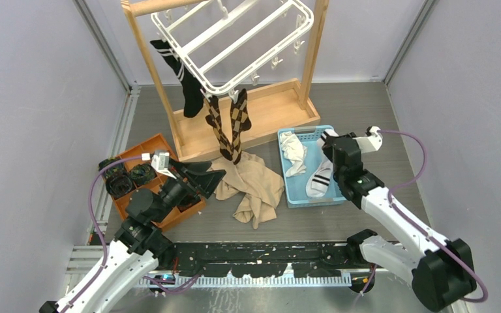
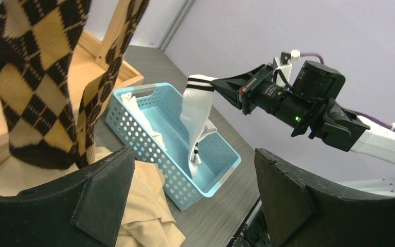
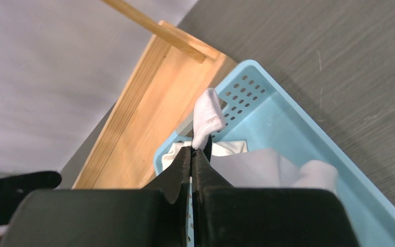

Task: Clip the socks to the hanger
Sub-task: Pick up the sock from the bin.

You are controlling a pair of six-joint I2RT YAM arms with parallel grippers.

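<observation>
Far left on the table [image 1: 365, 104] sits an orange tray [image 1: 160, 139] with dark things in it; I cannot tell what they are. Over its right side is the left claw [image 1: 207, 182]. It is wide open and has nothing in it. It points at the blue basket.

Behind it is a wooden stand [image 1: 254, 120]. The white hanger [image 1: 235, 39] hangs tilted from the stand's top bar. A black sock [image 1: 186, 81] with white stripes hangs from the hanger's left side. Two brown socks [image 1: 228, 127] with a diamond print hang side by side from its near corner. Their toes reach down to the stand's base.

Just in front of the brown socks, a beige cloth [image 1: 254, 189] lies in a heap on the table. It touches the left wall of the basket [image 1: 300, 199].

One loose sock [image 1: 292, 153] lies bunched in the basket's far left corner. The white sock [image 2: 193, 116] with black bands has its top lifted above the basket. Its foot end hangs down into the basket.

The right claw [image 3: 198, 149] is squeezed tight on the top edge of that white sock. A bit of white sticks out past its tips.
</observation>
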